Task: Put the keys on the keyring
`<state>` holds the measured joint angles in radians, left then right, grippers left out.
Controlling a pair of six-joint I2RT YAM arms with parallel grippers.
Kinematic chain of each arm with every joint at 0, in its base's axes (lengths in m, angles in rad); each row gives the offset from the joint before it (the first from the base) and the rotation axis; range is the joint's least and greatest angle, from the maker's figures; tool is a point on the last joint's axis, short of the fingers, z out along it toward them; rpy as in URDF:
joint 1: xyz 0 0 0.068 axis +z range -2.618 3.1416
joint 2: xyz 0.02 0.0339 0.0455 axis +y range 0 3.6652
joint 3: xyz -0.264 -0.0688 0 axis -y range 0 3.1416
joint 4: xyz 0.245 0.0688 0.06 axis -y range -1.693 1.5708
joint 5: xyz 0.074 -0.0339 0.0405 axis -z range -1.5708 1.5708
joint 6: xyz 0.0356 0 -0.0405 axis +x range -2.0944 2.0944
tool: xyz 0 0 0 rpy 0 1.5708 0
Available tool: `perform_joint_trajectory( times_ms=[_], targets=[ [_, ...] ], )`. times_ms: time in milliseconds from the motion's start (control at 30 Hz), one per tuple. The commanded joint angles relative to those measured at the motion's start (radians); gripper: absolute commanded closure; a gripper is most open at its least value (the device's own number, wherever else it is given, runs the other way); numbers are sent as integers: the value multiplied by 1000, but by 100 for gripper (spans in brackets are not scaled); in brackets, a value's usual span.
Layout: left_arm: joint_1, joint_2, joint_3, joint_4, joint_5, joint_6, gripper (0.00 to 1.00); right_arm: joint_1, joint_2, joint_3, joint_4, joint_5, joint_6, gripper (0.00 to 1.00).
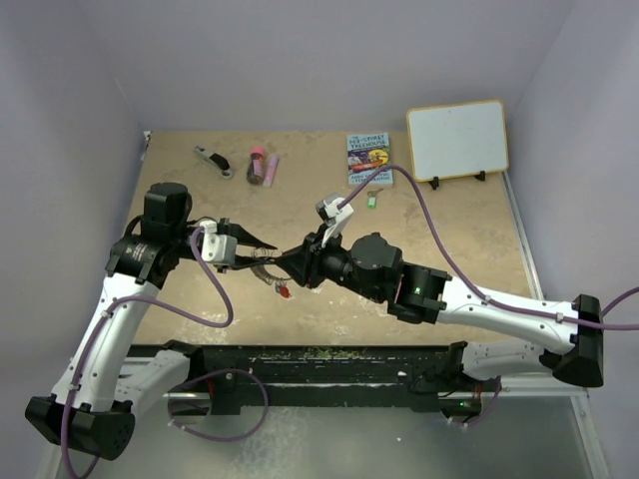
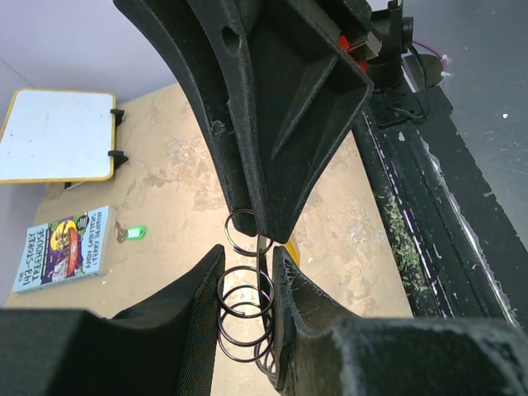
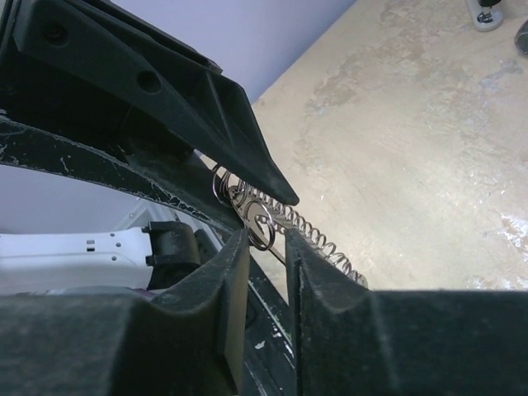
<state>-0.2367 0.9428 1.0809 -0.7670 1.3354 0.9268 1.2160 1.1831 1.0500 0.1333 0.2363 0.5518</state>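
Observation:
The keyring (image 1: 266,267), a thin coiled loop, hangs between my two grippers above the table's middle. My left gripper (image 1: 260,253) is shut on it; in the left wrist view its coils (image 2: 243,305) sit pressed between my fingers (image 2: 190,313). My right gripper (image 1: 287,261) meets it tip to tip and is shut on a small split ring (image 3: 262,228), seen at its tips (image 2: 241,233). The red key's tag (image 1: 285,292) dangles just below. The green key (image 1: 371,203) lies by the book (image 2: 134,233). I cannot make out the blue key.
A book (image 1: 367,158) and a small whiteboard (image 1: 456,140) lie at the back right. A black-and-silver tool (image 1: 212,160) and a pink-and-maroon tube (image 1: 262,166) lie at the back left. A black rail (image 1: 329,364) runs along the near edge.

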Motion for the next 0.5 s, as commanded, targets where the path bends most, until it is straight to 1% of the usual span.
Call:
perform_joint_trajectory(
  times_ms=[0, 167, 333, 467],
  targets=[
    [4, -12, 12, 44, 55, -5, 96, -7, -28, 19, 50, -3, -3, 78],
    [4, -13, 8, 50, 55, -13, 96, -7, -43, 2, 74, 14, -19, 87],
    [4, -10, 5, 52, 63, -26, 96, -7, -54, -14, 109, 12, -62, 100],
    [4, -5, 7, 48, 67, -34, 93, -5, -46, -4, 130, -4, -114, 100]
  ],
)
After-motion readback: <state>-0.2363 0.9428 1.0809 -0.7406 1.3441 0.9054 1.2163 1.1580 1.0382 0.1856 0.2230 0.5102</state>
